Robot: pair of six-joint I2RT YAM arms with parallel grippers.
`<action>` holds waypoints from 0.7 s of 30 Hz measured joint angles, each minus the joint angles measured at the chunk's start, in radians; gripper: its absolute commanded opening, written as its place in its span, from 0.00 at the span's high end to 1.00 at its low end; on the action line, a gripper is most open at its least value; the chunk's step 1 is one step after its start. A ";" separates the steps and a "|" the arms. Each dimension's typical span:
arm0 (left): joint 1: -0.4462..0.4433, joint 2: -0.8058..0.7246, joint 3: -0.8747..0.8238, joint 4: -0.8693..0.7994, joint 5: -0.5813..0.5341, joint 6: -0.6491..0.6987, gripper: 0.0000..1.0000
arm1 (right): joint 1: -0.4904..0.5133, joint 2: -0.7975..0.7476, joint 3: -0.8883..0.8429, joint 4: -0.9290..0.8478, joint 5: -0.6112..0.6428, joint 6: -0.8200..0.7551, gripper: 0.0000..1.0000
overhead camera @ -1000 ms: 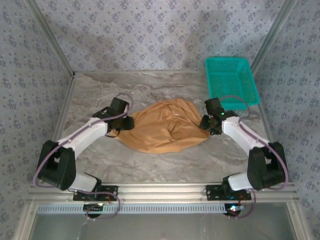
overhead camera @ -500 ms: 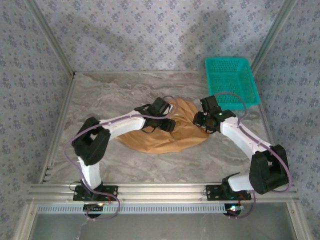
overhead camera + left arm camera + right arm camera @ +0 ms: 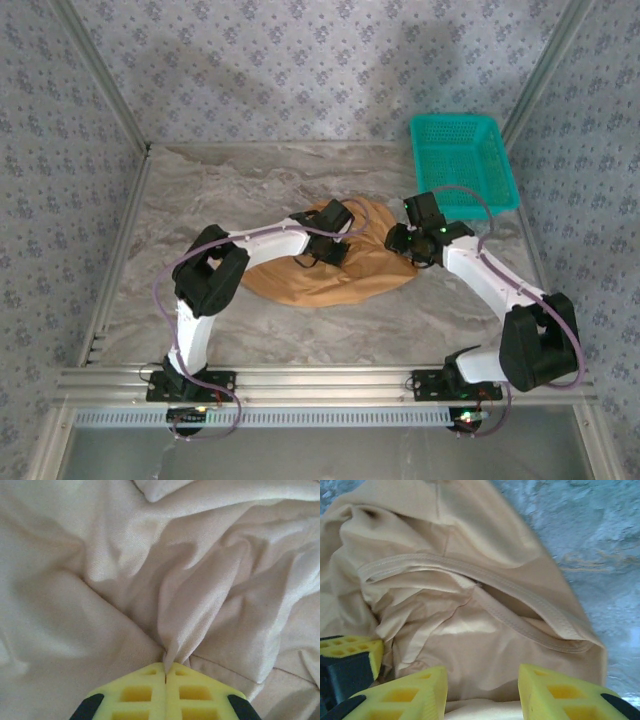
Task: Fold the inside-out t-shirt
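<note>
We see a marbled grey table (image 3: 200,200) enclosed by patterned walls (image 3: 300,70), with a teal mesh basket (image 3: 463,160) at the upper right. The inside-out t-shirt (image 3: 290,280) lies crumpled mid-frame, soft caramel cloth with stitched hems. The left gripper (image 3: 165,667) sits on the shirt's middle, its yellow fingers clenched on a raised fold. The right gripper (image 3: 482,680) is at the shirt's right edge, jaws apart over the cloth.

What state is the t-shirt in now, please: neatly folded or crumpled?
Crumpled: the t-shirt lies in a wrinkled heap, and the shut left gripper pinches a ridge of it.
</note>
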 measured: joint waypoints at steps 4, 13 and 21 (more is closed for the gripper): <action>0.000 -0.003 0.014 -0.016 -0.008 0.000 1.00 | 0.065 0.077 0.014 0.030 -0.029 0.000 0.58; 0.000 -0.223 0.009 -0.047 -0.016 -0.027 1.00 | 0.137 0.272 0.075 0.117 -0.119 0.062 0.55; 0.004 -0.374 -0.070 0.000 -0.007 -0.070 1.00 | 0.183 0.383 0.180 0.233 -0.173 0.155 0.82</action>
